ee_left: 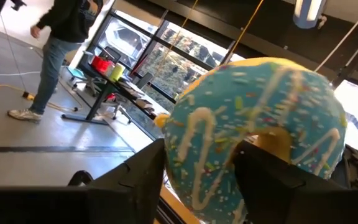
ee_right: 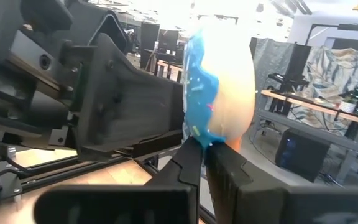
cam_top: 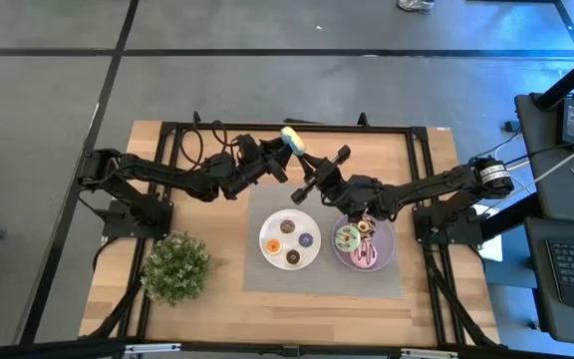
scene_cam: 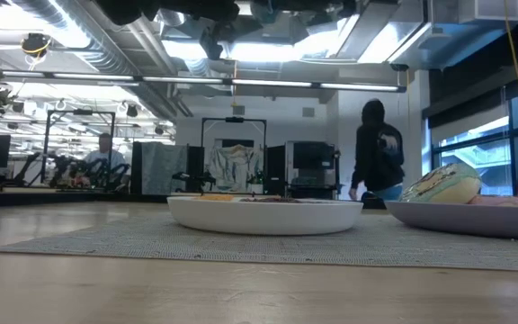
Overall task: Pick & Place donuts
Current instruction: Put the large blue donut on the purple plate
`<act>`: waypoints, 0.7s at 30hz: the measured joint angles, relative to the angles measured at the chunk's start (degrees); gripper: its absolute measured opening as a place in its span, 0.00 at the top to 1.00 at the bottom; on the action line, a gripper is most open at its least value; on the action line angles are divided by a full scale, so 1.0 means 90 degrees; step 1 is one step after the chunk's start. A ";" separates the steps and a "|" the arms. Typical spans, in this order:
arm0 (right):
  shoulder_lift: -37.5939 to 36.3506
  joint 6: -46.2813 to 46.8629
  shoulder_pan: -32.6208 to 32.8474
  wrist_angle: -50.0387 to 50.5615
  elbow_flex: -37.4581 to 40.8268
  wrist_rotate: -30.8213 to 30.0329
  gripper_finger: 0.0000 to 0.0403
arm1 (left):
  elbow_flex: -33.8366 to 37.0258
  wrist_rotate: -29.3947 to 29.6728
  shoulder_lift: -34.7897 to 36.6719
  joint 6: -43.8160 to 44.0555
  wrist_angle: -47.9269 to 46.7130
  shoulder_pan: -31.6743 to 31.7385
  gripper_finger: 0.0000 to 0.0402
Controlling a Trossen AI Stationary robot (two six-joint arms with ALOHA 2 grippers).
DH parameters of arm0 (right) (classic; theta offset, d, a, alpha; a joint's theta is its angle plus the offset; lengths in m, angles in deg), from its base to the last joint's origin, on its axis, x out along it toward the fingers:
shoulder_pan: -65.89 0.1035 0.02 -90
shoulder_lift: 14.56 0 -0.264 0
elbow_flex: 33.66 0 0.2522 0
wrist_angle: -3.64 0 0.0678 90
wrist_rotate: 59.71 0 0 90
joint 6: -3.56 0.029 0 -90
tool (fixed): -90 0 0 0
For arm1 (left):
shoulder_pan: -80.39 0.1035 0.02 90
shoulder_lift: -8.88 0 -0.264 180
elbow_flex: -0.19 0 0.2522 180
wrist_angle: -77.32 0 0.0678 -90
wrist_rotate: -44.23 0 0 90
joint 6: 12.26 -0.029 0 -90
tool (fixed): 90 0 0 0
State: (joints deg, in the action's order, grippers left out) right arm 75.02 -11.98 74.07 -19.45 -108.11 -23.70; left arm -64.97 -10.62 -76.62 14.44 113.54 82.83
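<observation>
My left gripper (cam_top: 287,150) is over the table's far middle, partly open around a blue-iced donut (cam_top: 294,139) with white zigzag and sprinkles, held well above the table. The donut fills the left wrist view (ee_left: 253,130). My right gripper (cam_top: 305,166) is shut, its tips (ee_right: 202,152) right at the donut's lower rim (ee_right: 201,140). Four tiny donuts lie on the white plate (cam_top: 267,242). The green (cam_top: 346,237), pink and brown donuts lie on the purple plate (cam_top: 389,249). My left gripper has one side of the donut's ring (ee_left: 194,155) between its two fingers. One finger (ee_left: 145,177) is outside the ring and the other (ee_left: 278,180) stands at the hole. The donut is lifted clear and stands on edge. My right gripper's tips are at the donut's rim; I cannot tell whether they touch.
Both plates sit on a grey mat (cam_top: 267,279) at the table's middle. A potted plant (cam_top: 175,267) stands at the near left. A person (scene_cam: 376,148) walks in the room behind the table.
</observation>
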 joint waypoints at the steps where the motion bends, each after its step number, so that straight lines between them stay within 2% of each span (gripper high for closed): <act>1: 0.0000 -0.0005 0.0000 0.0008 0.0000 -0.0045 0.95 | 0.0000 -0.0015 0.0000 0.0008 0.0002 0.0000 0.52; 6: -0.0012 -0.0018 0.0000 0.0079 0.0000 -0.0222 0.95 | 0.0000 -0.0100 0.0048 0.0101 -0.0026 -0.0010 0.46; 15: -0.0026 -0.0021 0.0000 0.0082 0.0000 -0.0375 0.95 | 0.0000 -0.0394 0.0184 -0.0053 -0.0163 -0.0046 0.47; 21: -0.0059 -0.0070 0.0034 0.0126 0.0005 -0.0458 0.95 | -0.0001 -0.0399 0.0441 -0.0099 -0.1024 -0.0067 0.46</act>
State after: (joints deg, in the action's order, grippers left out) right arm 74.49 -12.61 74.38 -18.32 -108.06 -27.83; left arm -64.97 -14.22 -72.65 13.55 104.33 82.23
